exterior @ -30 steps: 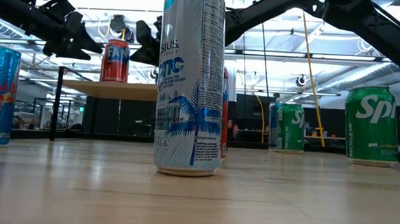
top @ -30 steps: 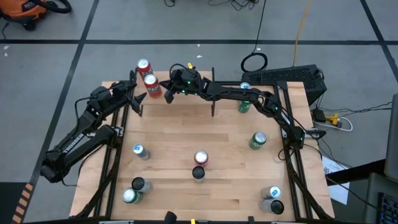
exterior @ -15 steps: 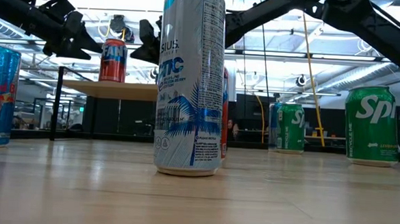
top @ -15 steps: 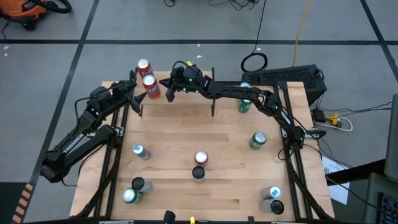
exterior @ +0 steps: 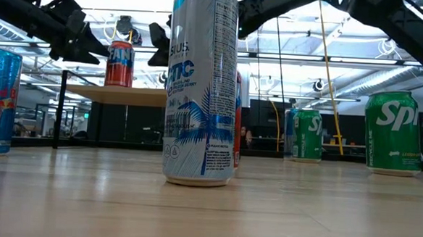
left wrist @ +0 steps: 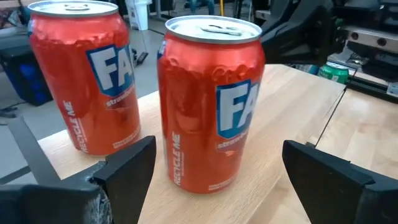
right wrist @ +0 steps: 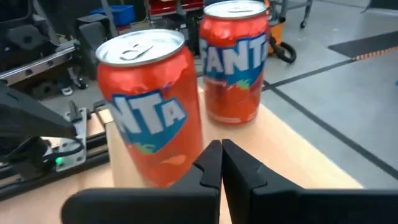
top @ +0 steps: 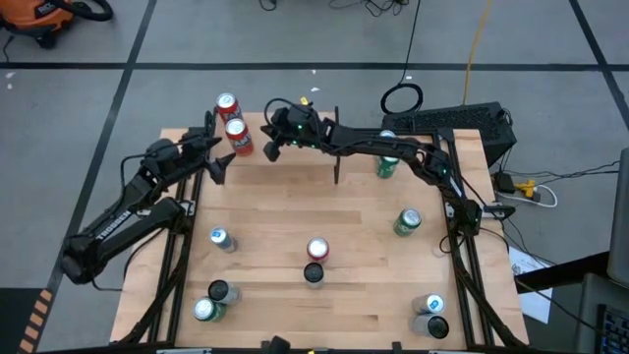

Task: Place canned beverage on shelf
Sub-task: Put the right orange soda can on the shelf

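A tall white can (exterior: 202,85) stands nearest on the table (top: 295,216). Farther, upper left, two red Fanta cans (top: 239,139) stand upright on the shelf (top: 285,147). The left gripper (top: 218,157), spread apart, faces them; the right gripper (top: 270,141) sits pressed together beside them

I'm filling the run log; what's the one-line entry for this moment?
left gripper: open, facing near Fanta can | right gripper: shut, beside it | shelf: two Fanta cans upright

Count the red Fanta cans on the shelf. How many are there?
2. Both stand upright at the shelf's left end: one Fanta can at the far edge, the other nearer the table's middle. None seems hidden.
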